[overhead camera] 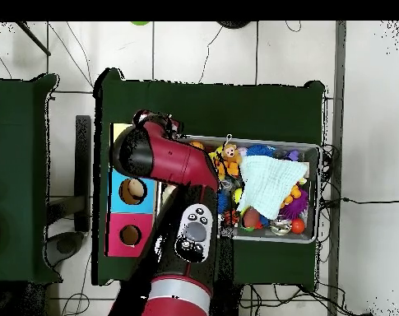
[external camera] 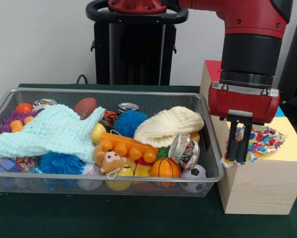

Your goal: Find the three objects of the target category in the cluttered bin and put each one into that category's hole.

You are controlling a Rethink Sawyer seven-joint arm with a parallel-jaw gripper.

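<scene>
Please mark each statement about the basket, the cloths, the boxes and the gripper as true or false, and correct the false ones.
1. The gripper is above the yellow-topped wooden box. True.
2. The gripper is empty. False: a small multicoloured printed cloth hangs at its fingers.
3. The mint knitted cloth lies in the wire basket. True.
4. The cream knitted cloth lies on the wooden box. False: it lies in the basket, on top of the toys.
5. An orange toy basketball lies near the basket's front wall. True.
6. In the overhead view, the blue-surround hole is covered by the arm. False: it is open to view, beside the arm.
</scene>
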